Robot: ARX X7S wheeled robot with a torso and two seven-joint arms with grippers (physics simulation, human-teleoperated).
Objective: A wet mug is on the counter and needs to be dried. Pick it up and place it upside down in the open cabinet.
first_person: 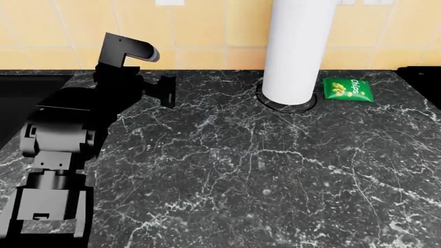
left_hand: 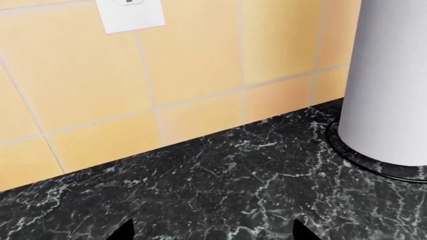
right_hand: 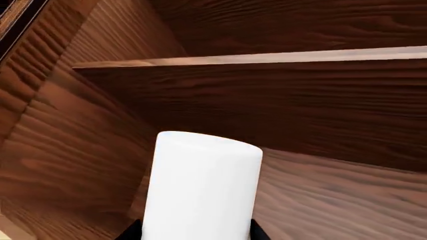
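Mug (right_hand: 203, 185), smooth white cylinder, wood-grained cabinet (right_hand: 320, 105)

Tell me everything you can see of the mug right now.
Only the right wrist view shows the mug: a plain white, matte, slightly tapered cylinder with no handle in sight. It stands roughly upright in that view, its far end a closed flat face, inside a dark wooden cabinet below a shelf. The right gripper flanks its near end with dark fingertips. Whether it touches the cabinet floor cannot be told.
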